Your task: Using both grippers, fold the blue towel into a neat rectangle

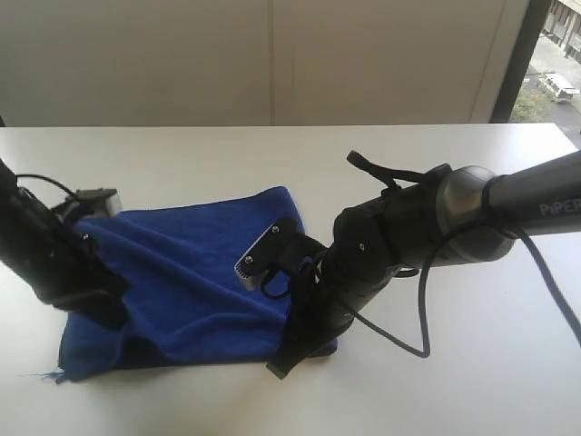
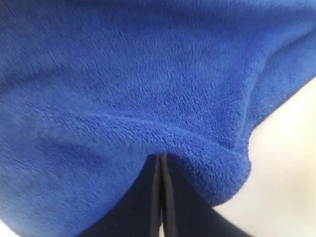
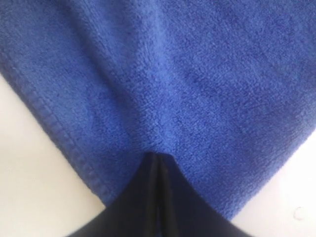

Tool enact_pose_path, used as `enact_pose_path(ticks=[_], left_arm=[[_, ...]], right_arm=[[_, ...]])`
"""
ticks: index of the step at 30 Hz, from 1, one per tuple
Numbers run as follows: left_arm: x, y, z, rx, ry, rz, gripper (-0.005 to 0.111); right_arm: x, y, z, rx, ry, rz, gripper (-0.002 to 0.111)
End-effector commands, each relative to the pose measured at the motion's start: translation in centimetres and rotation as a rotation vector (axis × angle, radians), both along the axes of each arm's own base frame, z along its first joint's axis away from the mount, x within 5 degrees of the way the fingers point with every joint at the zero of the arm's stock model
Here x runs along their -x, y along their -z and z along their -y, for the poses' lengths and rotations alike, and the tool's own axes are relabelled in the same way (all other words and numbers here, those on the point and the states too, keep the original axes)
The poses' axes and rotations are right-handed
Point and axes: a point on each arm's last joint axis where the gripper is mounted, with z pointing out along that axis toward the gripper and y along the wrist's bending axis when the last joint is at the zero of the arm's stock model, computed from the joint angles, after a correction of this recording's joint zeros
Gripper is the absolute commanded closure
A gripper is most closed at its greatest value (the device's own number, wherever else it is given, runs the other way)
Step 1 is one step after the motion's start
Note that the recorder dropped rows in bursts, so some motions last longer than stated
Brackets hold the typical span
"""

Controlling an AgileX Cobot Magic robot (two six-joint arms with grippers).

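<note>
The blue towel (image 1: 191, 272) lies partly folded and rumpled on the white table (image 1: 454, 381). My left gripper (image 1: 104, 309) reaches down onto the towel's left edge; in the left wrist view its jaws (image 2: 161, 157) are pressed together with a rounded fold of towel (image 2: 148, 74) bunched over the tips. My right gripper (image 1: 281, 363) is at the towel's front right corner. In the right wrist view, the right gripper (image 3: 159, 157) has its fingers shut, and their tips disappear into the towel (image 3: 187, 74) near its stitched hem. The pinch points themselves are hidden by cloth.
Bare white tabletop surrounds the towel, widest at the right and the back. A pale wall stands behind the table, with a window (image 1: 558, 54) at the far right. A black cable (image 1: 413, 341) loops down from the right arm and back up to its gripper.
</note>
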Motion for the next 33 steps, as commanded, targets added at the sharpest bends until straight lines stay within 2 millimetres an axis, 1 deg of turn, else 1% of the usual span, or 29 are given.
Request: enact_pose_path(ticks=[1,6,14,20,25,33], left_arm=[[1.9,2.1,0.8,-0.034,-0.007,0.001,0.107],[3.0,3.2,0.0,-0.103,0.008,-0.027,0.107],[3.9,3.4,-1.6,-0.279,0.015,-0.122,0.107],[4.2,2.5,-2.1,-0.331,0.027,-0.115,0.107],[4.2,1.9,-2.0,-0.318,0.004,-0.093,0.107],[4.6,-1.3,-2.1,-0.292,-0.014,0.019,0.107]], right_arm=[[0.0,0.3,0.2,0.01,0.004,-0.01,0.108],[0.0,0.3,0.2,0.011,0.004,-0.012,0.108],[0.2,0.4,0.3,0.024,-0.002,-0.031,0.108],[0.4,0.5,0.5,0.039,-0.008,-0.053,0.108],[0.5,0.5,0.5,0.044,-0.009,-0.061,0.108],[0.6,0.4,0.6,0.052,-0.012,-0.075,0.108]])
